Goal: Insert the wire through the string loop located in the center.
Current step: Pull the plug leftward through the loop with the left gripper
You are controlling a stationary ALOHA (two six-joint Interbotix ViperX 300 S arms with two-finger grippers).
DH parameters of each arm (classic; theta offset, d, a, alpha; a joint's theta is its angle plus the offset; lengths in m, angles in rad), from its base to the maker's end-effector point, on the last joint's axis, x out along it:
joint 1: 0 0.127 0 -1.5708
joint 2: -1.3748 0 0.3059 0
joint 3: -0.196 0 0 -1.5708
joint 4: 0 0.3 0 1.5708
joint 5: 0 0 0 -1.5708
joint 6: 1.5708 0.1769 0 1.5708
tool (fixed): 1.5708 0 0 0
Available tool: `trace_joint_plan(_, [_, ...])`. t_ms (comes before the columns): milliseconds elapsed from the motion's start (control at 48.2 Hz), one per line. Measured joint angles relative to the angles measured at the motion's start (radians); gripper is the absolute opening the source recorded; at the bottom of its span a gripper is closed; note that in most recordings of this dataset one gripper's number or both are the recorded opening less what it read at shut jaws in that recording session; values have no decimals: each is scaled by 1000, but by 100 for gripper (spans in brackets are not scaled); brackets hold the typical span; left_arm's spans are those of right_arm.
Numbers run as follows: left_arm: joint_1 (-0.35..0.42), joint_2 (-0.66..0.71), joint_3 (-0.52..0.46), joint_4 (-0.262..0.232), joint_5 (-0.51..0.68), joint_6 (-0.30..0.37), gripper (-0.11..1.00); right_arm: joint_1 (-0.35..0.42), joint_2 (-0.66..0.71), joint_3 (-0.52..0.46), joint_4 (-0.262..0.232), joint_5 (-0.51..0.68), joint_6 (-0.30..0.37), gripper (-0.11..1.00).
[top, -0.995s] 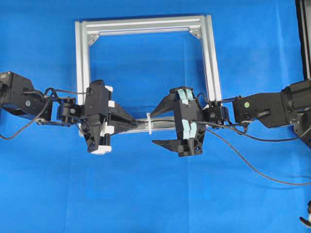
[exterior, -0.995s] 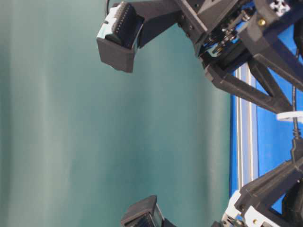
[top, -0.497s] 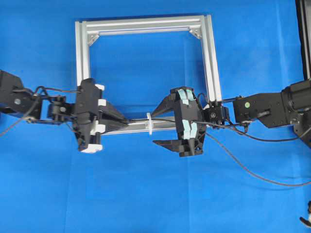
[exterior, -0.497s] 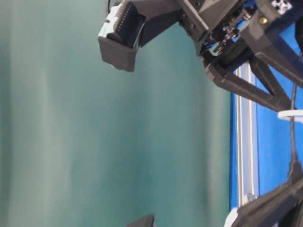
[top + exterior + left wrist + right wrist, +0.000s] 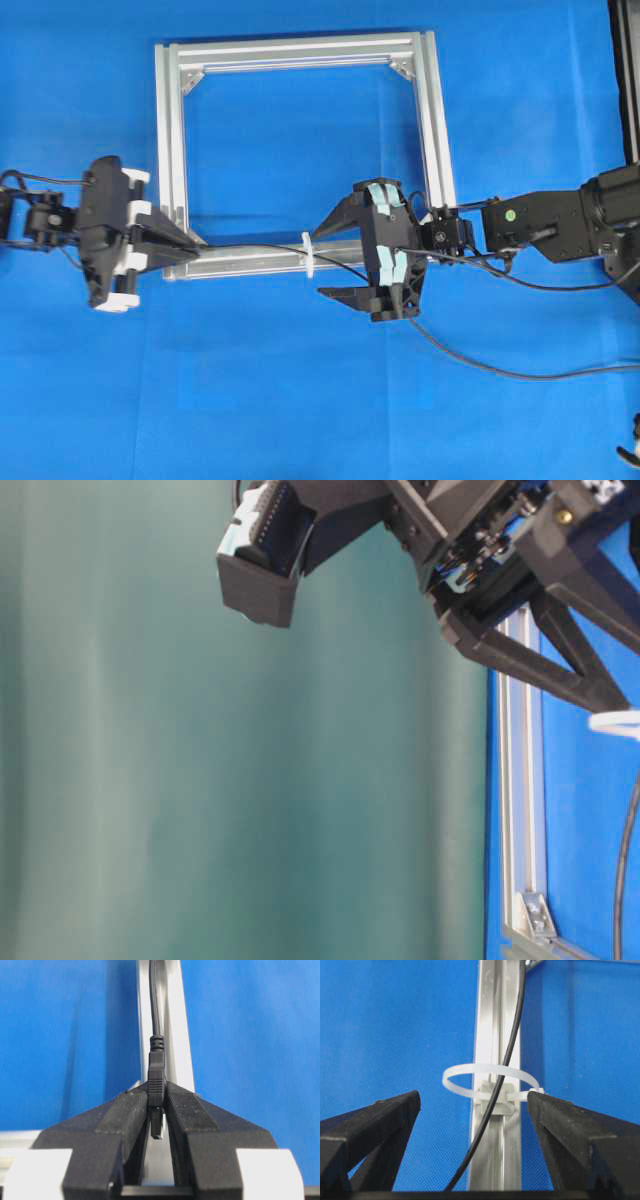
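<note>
At the frame's left edge, the left end effector (image 5: 190,252) pinched the wire (image 5: 156,1072), which ran through the string loop (image 5: 492,1082); the right end effector (image 5: 333,255) stood spread.

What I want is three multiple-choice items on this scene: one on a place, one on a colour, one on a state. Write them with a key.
1. Where does the long thin black wire run at the small white string loop?
A. Through the loop
B. Wholly outside it, on the cloth
C. Coiled on top of it

2. What colour is the cloth under the silver aluminium square frame?
A. Red
B. Blue
C. Yellow

3. What is the state of the left gripper?
A. Open and empty
B. Shut on the wire's dark rectangular plug
C. Shut on the frame

Key:
1 A: the right wrist view shows the wire passing inside the white ring.
2 B: the overhead view shows blue all around the frame.
3 B: the left wrist view shows the fingers pressed on both sides of the plug.
</note>
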Motion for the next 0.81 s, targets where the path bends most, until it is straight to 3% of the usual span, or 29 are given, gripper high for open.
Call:
trace_joint_plan(352, [-15,-164,147,0,23,-29,7,0,0,2,0,0,0,97])
trace_joint_plan(808, [-8,-198,137,0,127,-35,7,-2,2,2,-2,0,-3,97])
